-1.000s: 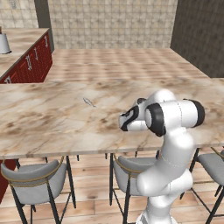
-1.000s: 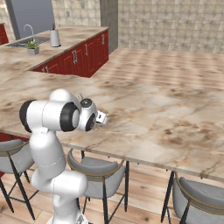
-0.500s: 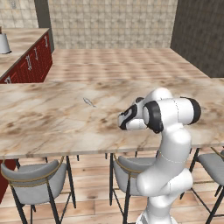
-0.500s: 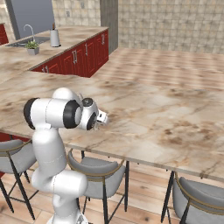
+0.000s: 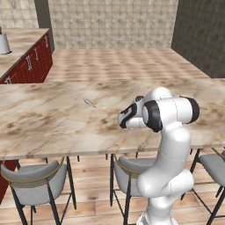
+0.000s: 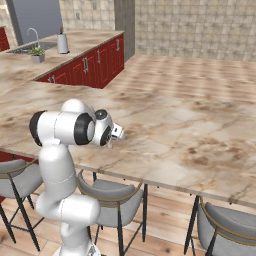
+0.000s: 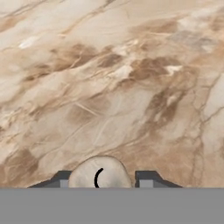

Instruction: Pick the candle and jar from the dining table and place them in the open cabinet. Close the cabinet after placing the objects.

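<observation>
1. The pincer [image 7: 101, 181] is pointing down at the dining table [image 7: 109, 78], low over the marble, near the table's front edge in both base views.
2. In the hand view the candle [image 7: 100, 174] is standing as a small pale round top directly between the two dark fingertips [image 7: 61, 180], which are sitting just beside it on either side.
3. Whether the fingertips are pressing on the candle or only flanking it, I cannot tell, so I cannot tell if the pincer is clenched or released.
4. In the left base view the pincer [image 5: 125, 121] is hanging at the end of the bent white arm; a thin silvery utensil [image 5: 89, 103] is lying on the table [image 5: 44, 118] beyond it and to its left, well apart.
5. In the right base view the pincer [image 6: 116, 134] is hovering over the table [image 6: 190, 130].
</observation>
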Robot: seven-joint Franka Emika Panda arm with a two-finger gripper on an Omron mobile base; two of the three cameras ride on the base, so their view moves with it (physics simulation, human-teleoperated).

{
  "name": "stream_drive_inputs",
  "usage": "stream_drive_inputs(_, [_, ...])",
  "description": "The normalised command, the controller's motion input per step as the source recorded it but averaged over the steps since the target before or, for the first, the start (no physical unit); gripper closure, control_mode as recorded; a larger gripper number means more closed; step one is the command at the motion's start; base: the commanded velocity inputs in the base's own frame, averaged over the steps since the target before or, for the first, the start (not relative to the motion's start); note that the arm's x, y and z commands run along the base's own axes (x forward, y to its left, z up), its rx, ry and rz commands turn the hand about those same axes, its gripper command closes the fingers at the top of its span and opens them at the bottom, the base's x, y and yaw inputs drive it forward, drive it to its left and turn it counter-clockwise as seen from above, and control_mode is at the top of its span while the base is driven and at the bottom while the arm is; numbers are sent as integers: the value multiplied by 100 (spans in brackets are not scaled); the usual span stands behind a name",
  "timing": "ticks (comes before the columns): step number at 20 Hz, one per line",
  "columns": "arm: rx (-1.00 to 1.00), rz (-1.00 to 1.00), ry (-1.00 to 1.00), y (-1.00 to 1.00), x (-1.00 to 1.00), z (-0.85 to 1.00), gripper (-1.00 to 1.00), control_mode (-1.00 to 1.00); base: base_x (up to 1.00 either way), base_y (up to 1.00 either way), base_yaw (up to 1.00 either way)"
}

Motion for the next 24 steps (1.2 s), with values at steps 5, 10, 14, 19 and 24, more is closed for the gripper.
stream_drive_inputs(5, [0, 0, 1, 1, 0, 0, 100, -100, 0, 0, 0])
stream_drive_inputs(10, [0, 0, -1, 2, -18, 28, 100, -100, 0, 0, 0])
stream_drive_inputs(14, [0, 0, 0, 0, -43, 82, 100, -100, 0, 0, 0])
stream_drive_inputs(19, [-1, 0, 0, 0, -37, 96, 100, -100, 0, 0, 0])
stream_drive_inputs(24, [-1, 0, 1, 0, -22, 96, 100, -100, 0, 0, 0])
